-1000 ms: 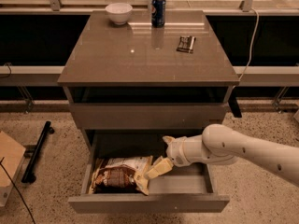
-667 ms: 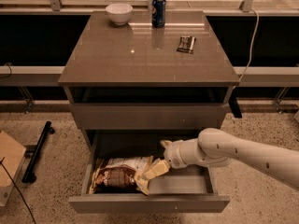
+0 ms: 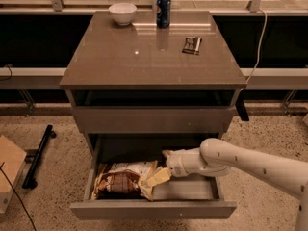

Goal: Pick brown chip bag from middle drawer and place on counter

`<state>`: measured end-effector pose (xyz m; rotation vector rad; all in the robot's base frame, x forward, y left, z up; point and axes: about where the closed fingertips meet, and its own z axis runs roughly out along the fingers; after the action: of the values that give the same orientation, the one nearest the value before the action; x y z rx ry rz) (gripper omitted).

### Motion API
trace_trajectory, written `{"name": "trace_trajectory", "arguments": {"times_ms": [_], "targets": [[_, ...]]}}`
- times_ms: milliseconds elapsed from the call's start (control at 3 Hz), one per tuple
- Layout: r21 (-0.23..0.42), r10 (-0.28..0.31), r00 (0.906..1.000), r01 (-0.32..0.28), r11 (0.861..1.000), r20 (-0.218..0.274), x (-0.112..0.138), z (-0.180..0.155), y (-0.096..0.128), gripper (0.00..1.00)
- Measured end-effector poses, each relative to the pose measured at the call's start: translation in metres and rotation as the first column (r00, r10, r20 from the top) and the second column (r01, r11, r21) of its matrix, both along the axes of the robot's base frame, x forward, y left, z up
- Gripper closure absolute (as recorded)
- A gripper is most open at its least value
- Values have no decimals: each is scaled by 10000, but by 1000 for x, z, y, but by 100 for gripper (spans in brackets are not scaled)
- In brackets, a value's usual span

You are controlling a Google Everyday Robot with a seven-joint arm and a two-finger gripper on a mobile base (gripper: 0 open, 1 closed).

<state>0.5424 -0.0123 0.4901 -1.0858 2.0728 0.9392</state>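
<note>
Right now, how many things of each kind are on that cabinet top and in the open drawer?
Bowl: 1
Can: 1
Wrapper: 1
Chip bag: 1, in the drawer, gripper at its right end
Total: 4

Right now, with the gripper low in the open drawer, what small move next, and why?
Probably ease the gripper further over the brown chip bag: it sits at just one end, and the bag lies flat in the middle drawer, not yet lifted.

Open drawer (image 3: 154,209): one, with my one claw (image 3: 160,177) inside. Brown chip bag (image 3: 122,179) just left of my claw: one. On the surface (image 3: 144,61) above my claw: bowl (image 3: 122,12), one; can (image 3: 163,11), one; wrapper (image 3: 192,45), one.
</note>
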Motion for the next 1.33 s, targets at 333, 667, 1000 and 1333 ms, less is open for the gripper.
{"name": "trace_trajectory", "arguments": {"times_ms": [333,667,1000,1333], "targets": [[479,97,9999,-91,9988,-125,2,-15,12,0],[911,262,9995,-243,9955,-200,4,-28,24,0],[1299,368,9984,-309,9911,-434,7,-45,38,0],[1431,472,9963,-366,9890,-714,8,-58,47,0]]}}
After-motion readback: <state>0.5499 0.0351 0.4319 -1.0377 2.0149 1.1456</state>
